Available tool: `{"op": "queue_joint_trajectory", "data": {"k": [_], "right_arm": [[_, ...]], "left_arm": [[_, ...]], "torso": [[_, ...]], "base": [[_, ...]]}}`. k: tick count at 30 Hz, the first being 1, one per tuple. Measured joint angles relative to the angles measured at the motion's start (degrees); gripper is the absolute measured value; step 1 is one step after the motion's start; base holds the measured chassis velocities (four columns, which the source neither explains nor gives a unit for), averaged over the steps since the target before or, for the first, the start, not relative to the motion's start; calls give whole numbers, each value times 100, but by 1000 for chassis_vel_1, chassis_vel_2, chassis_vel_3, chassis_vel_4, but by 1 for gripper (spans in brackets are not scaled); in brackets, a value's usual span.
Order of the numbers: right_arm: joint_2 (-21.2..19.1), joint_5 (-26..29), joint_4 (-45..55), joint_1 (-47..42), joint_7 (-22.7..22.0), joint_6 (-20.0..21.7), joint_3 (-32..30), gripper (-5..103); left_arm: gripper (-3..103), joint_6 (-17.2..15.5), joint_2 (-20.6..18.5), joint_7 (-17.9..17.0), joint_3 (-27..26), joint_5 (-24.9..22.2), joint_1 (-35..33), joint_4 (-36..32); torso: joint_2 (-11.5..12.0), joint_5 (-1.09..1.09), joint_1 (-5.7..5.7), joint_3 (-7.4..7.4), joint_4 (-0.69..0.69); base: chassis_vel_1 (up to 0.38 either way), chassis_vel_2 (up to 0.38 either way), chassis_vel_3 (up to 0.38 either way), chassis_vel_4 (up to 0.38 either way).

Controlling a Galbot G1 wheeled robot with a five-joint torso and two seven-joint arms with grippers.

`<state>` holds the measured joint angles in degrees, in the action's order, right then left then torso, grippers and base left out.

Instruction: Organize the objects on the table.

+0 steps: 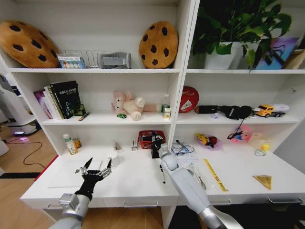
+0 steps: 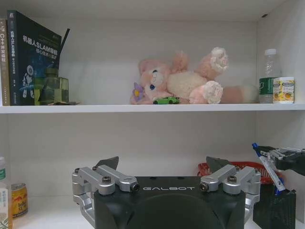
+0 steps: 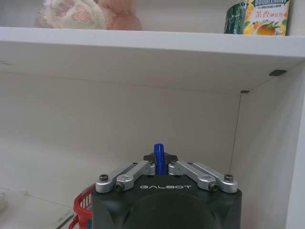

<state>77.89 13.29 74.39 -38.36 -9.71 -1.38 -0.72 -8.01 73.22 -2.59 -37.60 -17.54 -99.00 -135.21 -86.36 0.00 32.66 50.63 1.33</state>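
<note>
My right gripper [image 1: 153,140] is shut on a blue marker pen [image 3: 158,159], held just above a black pen holder [image 1: 156,152] at the back of the white table [image 1: 138,183]. The same marker [image 2: 267,164] and holder [image 2: 274,210] appear in the left wrist view. Another black marker pen [image 1: 162,173] lies on the table beside my right arm. My left gripper [image 1: 98,163] hovers open over the table's left half, holding nothing; its fingertips [image 2: 112,162] stand wide apart. A tiny green toy car [image 2: 167,100] sits on the shelf in front of the pink plush bear [image 2: 181,81].
A red basket [image 1: 151,138] stands behind the holder. A white cup [image 1: 114,158] is close to my left gripper, and a small can [image 1: 76,142] and bottle stand at the far left. A yellow ruler [image 1: 215,175] and cables lie on the right half. Shelf boards hang overhead.
</note>
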Motion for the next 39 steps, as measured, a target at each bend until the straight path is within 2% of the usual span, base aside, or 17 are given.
{"op": "queue_joint_trajectory", "data": {"k": [4,9,13,14,19,20,22,23,24,25,26,29,30,33,34,37,39], "right_arm": [[112,-174,-331,56,86,-246,-117,7],[143,-157,-397,74,50,-217,-109,4],[147,-157,-402,57,10,-190,-88,15],[145,-156,-389,38,-11,-186,-71,26],[98,-81,-203,1,-123,-168,14,36],[64,-66,-106,-4,-217,-145,50,47],[13,-32,44,-19,-344,-86,93,47],[-83,91,356,-67,-572,133,164,58],[-176,292,634,-132,-825,377,243,63],[-176,292,634,-132,-825,377,243,63],[-244,476,838,-186,-1046,561,305,63],[-529,1401,1914,-497,-2073,1417,566,80],[-529,1401,1914,-497,-2073,1417,566,80],[-749,2321,2889,-851,-3094,2275,713,95],[-749,2321,2889,-851,-3094,2275,713,95],[-1018,3075,3361,-1145,-3725,2748,692,100],[-1149,3282,3453,-1242,-3856,2885,631,100]], "left_arm": [[100,0,0,0,0,0,0,0],[100,0,0,0,0,0,0,0],[100,0,0,0,0,0,0,0],[100,0,0,0,0,0,0,0],[100,0,0,0,0,0,0,0],[100,0,0,0,0,0,0,0],[100,0,0,0,0,0,0,0],[100,0,0,0,0,0,0,0],[100,0,0,0,0,0,0,0],[100,0,0,0,0,0,0,0],[100,0,0,0,0,0,0,0],[100,0,0,0,0,0,0,0],[100,0,0,0,0,0,0,0],[100,0,0,0,0,0,0,0],[100,0,0,0,0,0,0,0],[100,-1,0,1,0,0,0,0],[100,0,0,-1,0,0,0,0]], "torso": [[0,1,0,0,0],[0,1,0,0,-1],[0,1,0,0,0],[0,1,0,0,0],[0,1,0,0,-1],[0,0,0,0,-1],[0,1,0,0,-1],[0,0,0,0,0],[0,0,0,0,-1],[0,0,0,0,-1],[0,0,0,0,-1],[0,1,0,0,0],[0,1,0,0,0],[-1,1,-1,-1,-1],[-1,1,-1,-1,-1],[0,2,-1,-1,0],[0,1,-1,-1,-1]], "base": [[0,0,0,0],[0,0,0,0],[0,0,0,0],[0,0,0,0],[0,0,0,0],[0,0,0,0],[0,0,0,0],[0,0,0,0],[0,0,0,0],[0,0,0,0],[0,0,0,0],[0,0,0,0],[0,0,0,0],[0,0,0,0],[0,0,0,0],[0,0,0,0],[0,0,0,0]]}}
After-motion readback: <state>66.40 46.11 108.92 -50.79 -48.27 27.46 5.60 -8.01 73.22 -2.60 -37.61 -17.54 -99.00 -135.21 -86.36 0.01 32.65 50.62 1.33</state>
